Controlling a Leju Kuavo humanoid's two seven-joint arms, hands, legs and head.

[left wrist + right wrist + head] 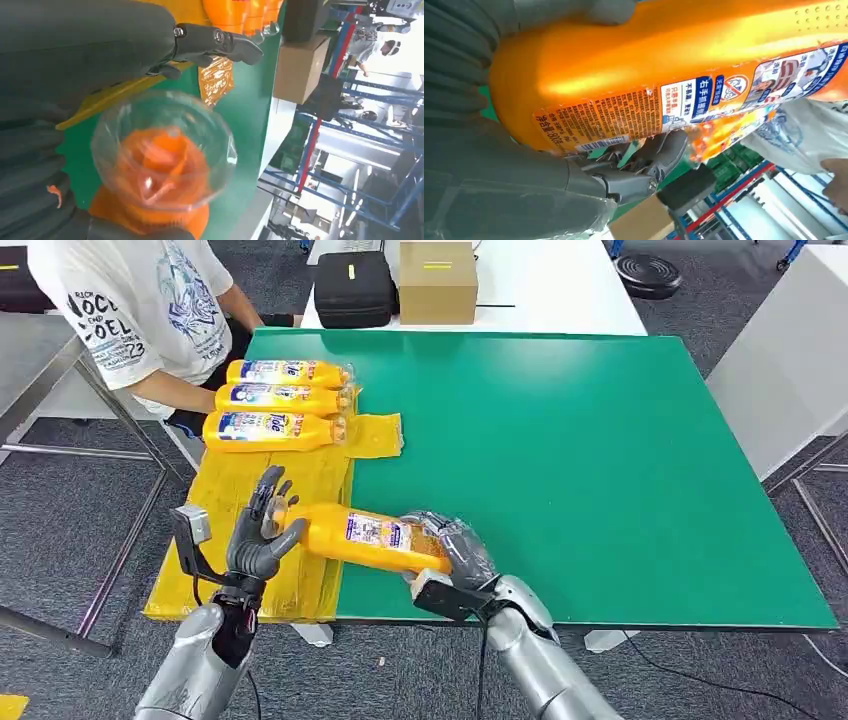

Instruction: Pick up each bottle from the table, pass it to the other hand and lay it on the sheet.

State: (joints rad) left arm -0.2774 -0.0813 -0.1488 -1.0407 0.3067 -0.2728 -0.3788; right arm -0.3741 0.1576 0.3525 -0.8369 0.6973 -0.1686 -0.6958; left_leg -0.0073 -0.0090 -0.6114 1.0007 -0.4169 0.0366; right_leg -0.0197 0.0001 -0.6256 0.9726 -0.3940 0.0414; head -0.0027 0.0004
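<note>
Here right hand grips glossy orange bottle base — left hand spread at cap.

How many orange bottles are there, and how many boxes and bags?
Bottles on the sheet: 3
Bottle in the right hand: 1
Cardboard box: 1
Black bag: 1
Total: 6

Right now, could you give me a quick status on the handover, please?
Right hand holds the bottle by its base. Left hand open at the cap end, not gripping. Three bottles already on the sheet. Nothing in the way.
</note>
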